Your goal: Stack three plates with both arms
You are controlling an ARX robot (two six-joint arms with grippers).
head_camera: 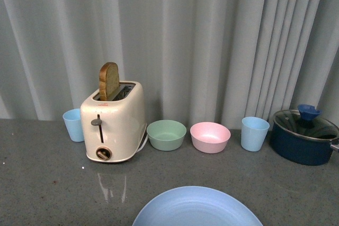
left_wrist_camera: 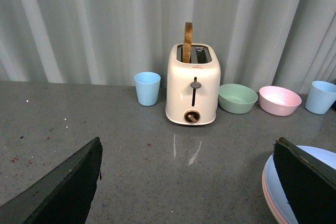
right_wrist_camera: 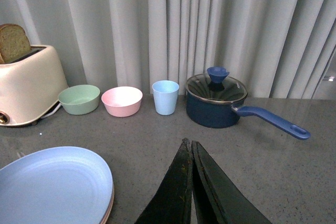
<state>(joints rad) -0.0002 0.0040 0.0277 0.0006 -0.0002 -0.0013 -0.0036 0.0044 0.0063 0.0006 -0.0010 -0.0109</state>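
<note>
My left gripper (left_wrist_camera: 189, 182) has its fingers wide apart and holds nothing; the right gripper (right_wrist_camera: 191, 182) has its fingers pressed together, also empty. Beside the left gripper's one finger lies the light blue plate (left_wrist_camera: 315, 166) on the pink plate (left_wrist_camera: 270, 200). A cream plate I cannot see. I judge I should find it first, then lift from the rim.

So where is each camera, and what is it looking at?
Front: on the robot's body, facing the toaster and curtain; no arm shows.
Left wrist: on the left arm, facing the toaster; the open left hand shows.
Right wrist: on the right arm, facing the pot; the shut right hand shows.
All three share the light blue plate.
</note>
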